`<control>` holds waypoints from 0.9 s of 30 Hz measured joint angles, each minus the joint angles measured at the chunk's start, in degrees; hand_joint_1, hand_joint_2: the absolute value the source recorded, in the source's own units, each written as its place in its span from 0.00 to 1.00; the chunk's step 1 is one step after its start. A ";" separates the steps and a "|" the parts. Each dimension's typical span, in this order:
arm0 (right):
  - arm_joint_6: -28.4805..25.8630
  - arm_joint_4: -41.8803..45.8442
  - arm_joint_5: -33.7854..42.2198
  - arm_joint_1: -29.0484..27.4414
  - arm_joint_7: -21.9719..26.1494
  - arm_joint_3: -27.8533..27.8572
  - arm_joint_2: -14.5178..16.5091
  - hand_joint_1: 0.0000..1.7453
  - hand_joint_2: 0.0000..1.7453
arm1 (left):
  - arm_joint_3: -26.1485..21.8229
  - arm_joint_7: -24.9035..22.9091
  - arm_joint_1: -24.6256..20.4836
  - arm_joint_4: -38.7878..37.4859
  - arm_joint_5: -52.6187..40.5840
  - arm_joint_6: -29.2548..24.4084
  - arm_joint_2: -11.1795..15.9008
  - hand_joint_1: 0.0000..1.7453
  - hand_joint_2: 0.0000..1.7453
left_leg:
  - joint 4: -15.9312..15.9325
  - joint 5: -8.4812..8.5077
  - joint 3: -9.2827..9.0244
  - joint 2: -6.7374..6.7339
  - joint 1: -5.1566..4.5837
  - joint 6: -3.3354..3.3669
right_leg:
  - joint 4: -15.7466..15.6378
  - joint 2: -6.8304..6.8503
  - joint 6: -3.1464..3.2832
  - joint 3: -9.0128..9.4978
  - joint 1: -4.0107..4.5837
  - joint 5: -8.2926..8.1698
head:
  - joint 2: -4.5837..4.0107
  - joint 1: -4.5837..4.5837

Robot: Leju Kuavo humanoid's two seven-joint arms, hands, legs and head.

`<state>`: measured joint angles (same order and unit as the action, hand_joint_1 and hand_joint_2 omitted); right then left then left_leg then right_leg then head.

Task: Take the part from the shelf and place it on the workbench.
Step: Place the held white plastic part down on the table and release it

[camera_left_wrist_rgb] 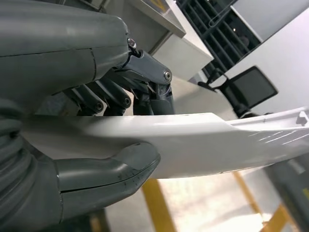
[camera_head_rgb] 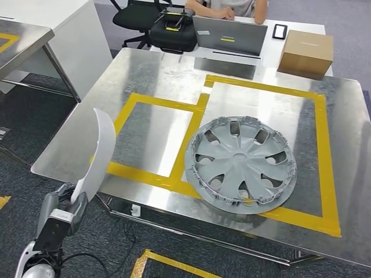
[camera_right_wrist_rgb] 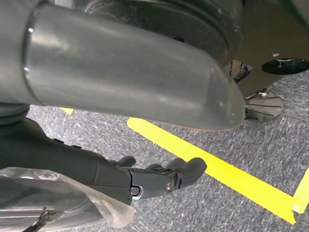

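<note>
steel workbench [camera_head_rgb: 144, 81] ahead, left hand [camera_head_rgb: 65, 208] gripping white part [camera_head_rgb: 98, 156]; right hand [camera_right_wrist_rgb: 160, 179] loosely spread

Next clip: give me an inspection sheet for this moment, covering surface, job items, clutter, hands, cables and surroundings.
Surface: steel workbench, yellow tape outlining two squares.
Job's things: white curved part held over the bench's near-left edge; grey wheel cover lying in the larger square.
Clutter: nothing seen on the bench.
Hands: left hand grips the part; right hand hangs over carpet, holding nothing.
Cables: black cable on the floor beneath the bench.
Surroundings: desk behind with laptop, cardboard box, black case; seated person.
</note>
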<state>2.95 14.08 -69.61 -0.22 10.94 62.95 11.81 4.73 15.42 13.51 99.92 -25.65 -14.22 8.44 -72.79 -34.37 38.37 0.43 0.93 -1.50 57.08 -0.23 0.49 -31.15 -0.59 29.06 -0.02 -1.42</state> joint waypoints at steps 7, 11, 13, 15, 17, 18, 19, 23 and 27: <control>0.43 -0.02 -1.75 0.48 0.03 -0.02 -0.88 0.00 0.00 | -3.00 -1.67 -4.74 -5.96 -5.90 6.47 4.41 1.00 1.00 | 14.46 6.18 -6.19 0.05 0.05 1.18 | 0.24 -0.01 -1.82 -0.11 0.24 0.33 | 0.00 0.09; 0.64 -0.03 -2.52 0.90 0.10 -0.02 -1.67 0.00 0.00 | -2.26 -2.59 -9.84 -10.05 -10.23 9.21 6.91 1.00 1.00 | 14.91 6.73 -5.95 -0.04 0.17 2.60 | 7.84 0.02 -2.60 -4.16 0.06 4.67 | 0.00 0.37; 0.87 -0.07 -2.96 1.09 0.16 -0.03 -2.00 0.00 0.00 | -0.80 -2.96 -13.22 -12.82 -12.61 10.47 8.17 1.00 1.00 | 14.89 6.81 -5.74 -0.05 0.02 2.80 | 15.30 0.03 -2.71 -7.96 0.05 7.44 | 0.00 0.39; 1.10 -0.09 -3.40 1.16 0.17 -0.04 -2.30 0.00 0.00 | 1.41 -3.20 -16.84 -15.53 -14.67 11.63 9.27 1.00 1.00 | 14.84 6.85 -5.72 -0.02 -0.12 2.84 | 16.16 0.04 -2.57 -8.64 0.07 6.29 | 0.00 0.40; 1.19 -0.10 -3.74 1.33 0.18 -0.05 -2.60 0.00 0.00 | 3.79 -3.38 -20.44 -17.63 -16.19 12.50 10.07 1.00 1.00 | 14.77 6.83 -5.82 0.02 -0.21 2.78 | 8.84 0.09 -2.07 -5.28 0.11 2.17 | 0.00 0.40; 1.21 -0.10 -3.88 1.47 0.19 -0.05 -2.75 0.00 0.00 | 5.00 -3.43 -22.22 -18.53 -16.75 12.90 10.35 1.00 1.00 | 14.69 6.83 -5.79 0.03 -0.33 2.63 | 4.95 0.17 -1.81 -3.46 0.20 0.73 | 0.00 0.38; 1.21 -0.10 -4.04 1.62 0.19 -0.07 -2.86 0.00 0.00 | 6.24 -3.50 -24.07 -19.37 -17.14 13.43 10.52 1.00 1.00 | 14.63 6.86 -5.69 0.03 -0.39 2.40 | 2.18 0.22 -1.61 -2.10 0.29 -0.13 | 0.00 0.37; 1.20 -0.22 -4.72 1.91 0.17 -0.16 -3.04 0.00 0.00 | 12.22 -3.73 -31.51 -22.30 -17.74 16.41 10.57 1.00 1.00 | 14.67 7.10 -5.36 0.03 -0.35 1.13 | 0.28 0.22 -0.85 -1.21 0.40 -0.79 | 0.00 0.32; 1.20 -0.39 -5.44 2.20 -0.03 -0.25 -3.07 0.00 0.00 | 18.50 -3.91 -39.20 -24.22 -19.43 18.75 10.14 1.00 1.00 | 4.95 1.86 -1.01 -0.10 -0.18 0.13 | -0.19 0.41 -0.05 -1.07 0.07 -1.25 | 0.00 0.06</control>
<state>4.15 13.69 -75.05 1.97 10.91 62.70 8.74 23.24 11.51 -25.69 75.70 -45.08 4.53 18.58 -67.84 -32.51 37.36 0.33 0.75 -1.38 56.89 0.17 0.44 -32.21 -0.51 27.81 -0.02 -1.36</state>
